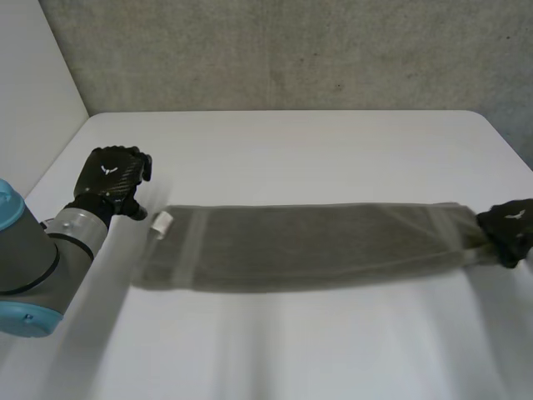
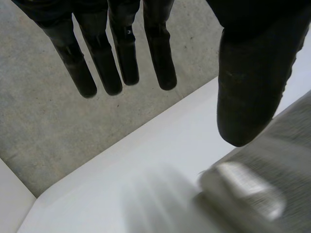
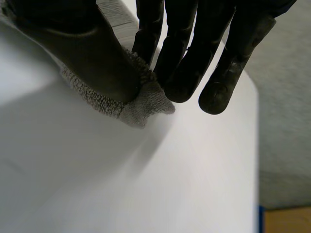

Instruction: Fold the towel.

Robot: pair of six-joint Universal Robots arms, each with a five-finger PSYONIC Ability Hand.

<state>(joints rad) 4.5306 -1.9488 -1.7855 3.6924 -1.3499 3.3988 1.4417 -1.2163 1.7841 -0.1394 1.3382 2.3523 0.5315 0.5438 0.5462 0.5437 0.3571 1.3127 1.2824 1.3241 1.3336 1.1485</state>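
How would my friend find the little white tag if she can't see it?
On the white table lies a long grey towel. Go to its end beside the left hand; the tag sticks out at that corner, the only small white bit on the grey cloth.

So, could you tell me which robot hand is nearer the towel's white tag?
Left. The left robot hand is open beside the small white tag; the right robot hand pinches the grey towel's opposite end.

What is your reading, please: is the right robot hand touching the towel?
Touching. In the right wrist view the right robot hand pinches the towel by its end, with no gap between them.
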